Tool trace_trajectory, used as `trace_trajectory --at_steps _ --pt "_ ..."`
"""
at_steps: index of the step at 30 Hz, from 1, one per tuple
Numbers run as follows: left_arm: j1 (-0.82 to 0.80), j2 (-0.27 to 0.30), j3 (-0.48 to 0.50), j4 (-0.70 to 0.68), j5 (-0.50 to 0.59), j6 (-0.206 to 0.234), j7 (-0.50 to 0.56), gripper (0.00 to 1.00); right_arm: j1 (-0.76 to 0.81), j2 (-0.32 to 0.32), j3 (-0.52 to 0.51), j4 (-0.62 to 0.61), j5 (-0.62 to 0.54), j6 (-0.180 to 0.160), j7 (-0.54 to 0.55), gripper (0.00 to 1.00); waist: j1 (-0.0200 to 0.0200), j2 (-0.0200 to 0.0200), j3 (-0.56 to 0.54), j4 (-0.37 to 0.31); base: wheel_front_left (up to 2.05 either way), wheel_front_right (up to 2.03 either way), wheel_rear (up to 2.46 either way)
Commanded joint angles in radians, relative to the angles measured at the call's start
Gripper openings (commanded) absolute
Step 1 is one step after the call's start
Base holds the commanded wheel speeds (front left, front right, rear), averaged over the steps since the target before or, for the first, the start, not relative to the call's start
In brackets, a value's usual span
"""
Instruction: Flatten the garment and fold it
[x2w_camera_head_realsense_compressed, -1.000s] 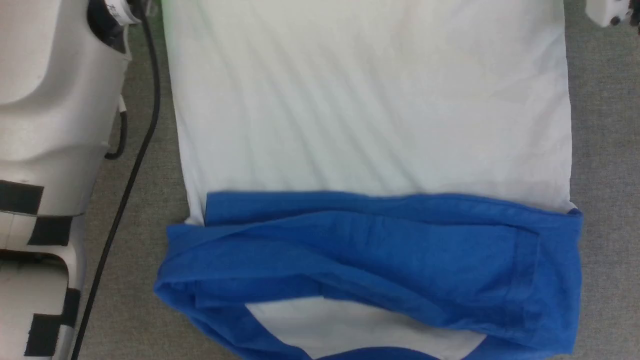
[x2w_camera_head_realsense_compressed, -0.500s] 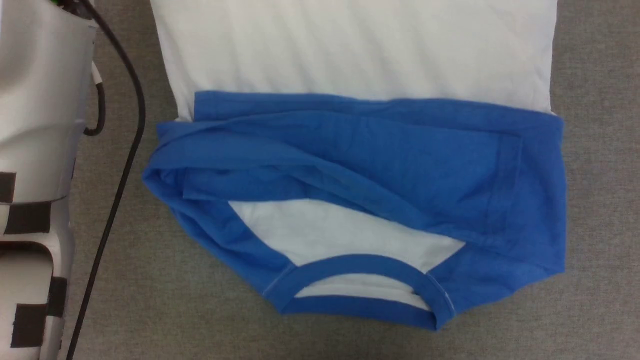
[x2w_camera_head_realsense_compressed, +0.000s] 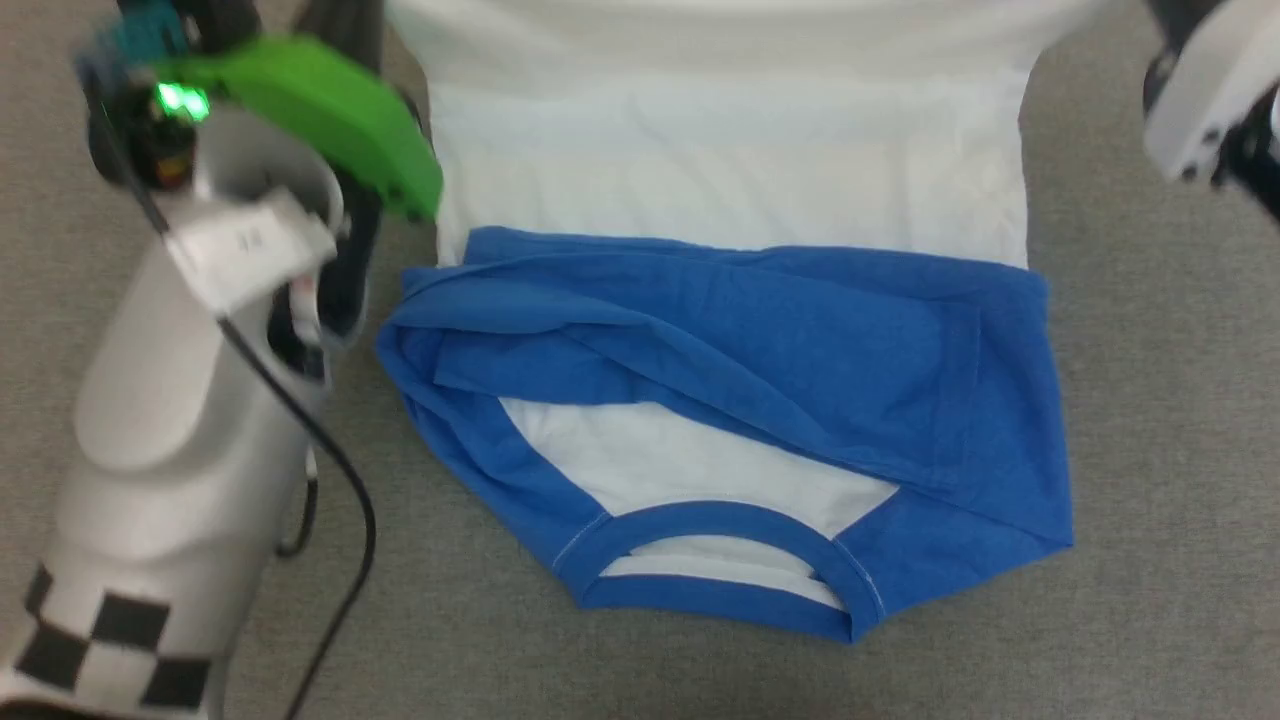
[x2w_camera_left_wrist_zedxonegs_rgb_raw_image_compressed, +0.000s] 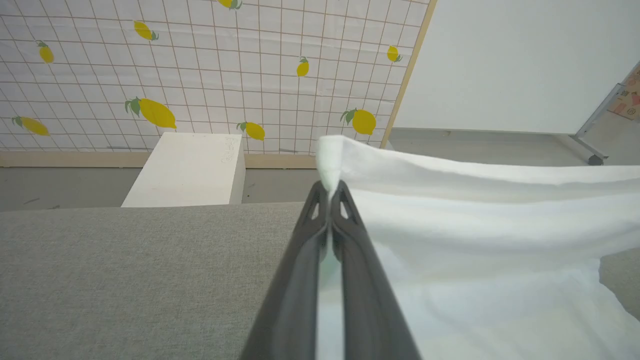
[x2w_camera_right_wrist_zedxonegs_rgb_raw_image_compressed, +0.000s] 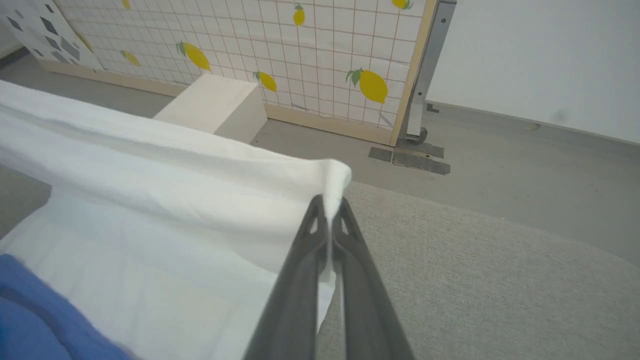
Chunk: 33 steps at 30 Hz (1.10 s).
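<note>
White garment runs lengthwise away from robot — collar nearest.

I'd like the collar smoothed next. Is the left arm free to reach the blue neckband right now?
Probably not yet: the left end effector is shut on a lifted corner of the soft white T-shirt with royal-blue sleeves. Nothing covers the blue neckband, so after letting go the way looks open.
</note>
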Motion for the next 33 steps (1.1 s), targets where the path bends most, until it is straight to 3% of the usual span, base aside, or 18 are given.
trace_trajectory --at_steps 1,6,14,20,33 --pt "0.064 0.013 -0.001 -0.031 -0.017 -0.002 -0.017 0.0 0.062 -0.009 -0.011 -0.026 0.025 -0.002 -0.007 0.0 0.0001 0.0 -0.143 0.031 0.0 0.0 0.0" --pt "0.263 0.042 -0.005 -0.138 -0.024 0.035 -0.044 0.0 0.266 -0.01 -0.064 -0.107 0.066 -0.002 -0.001 0.0 0.0001 0.0 -0.227 0.036 0.0 0.0 0.0" --pt "0.55 0.036 -0.032 -0.249 -0.053 0.088 -0.083 0.0 0.538 0.08 -0.183 -0.2 0.064 -0.002 0.011 0.0 0.0001 0.0 -0.314 0.034 0.0 0.0 0.0" --pt "0.697 0.012 -0.057 -0.227 -0.095 0.088 -0.109 0.0 0.712 0.142 -0.242 -0.233 0.024 -0.002 0.038 0.0 0.0001 0.0 -0.352 0.03 0.0 0.0 0.0" --pt "0.775 -0.016 -0.083 -0.067 -0.154 0.067 -0.09 0.0 0.915 0.209 -0.254 -0.209 -0.038 -0.002 0.086 0.0 0.0001 0.0 -0.359 0.024 0.0 0.0 0.0"
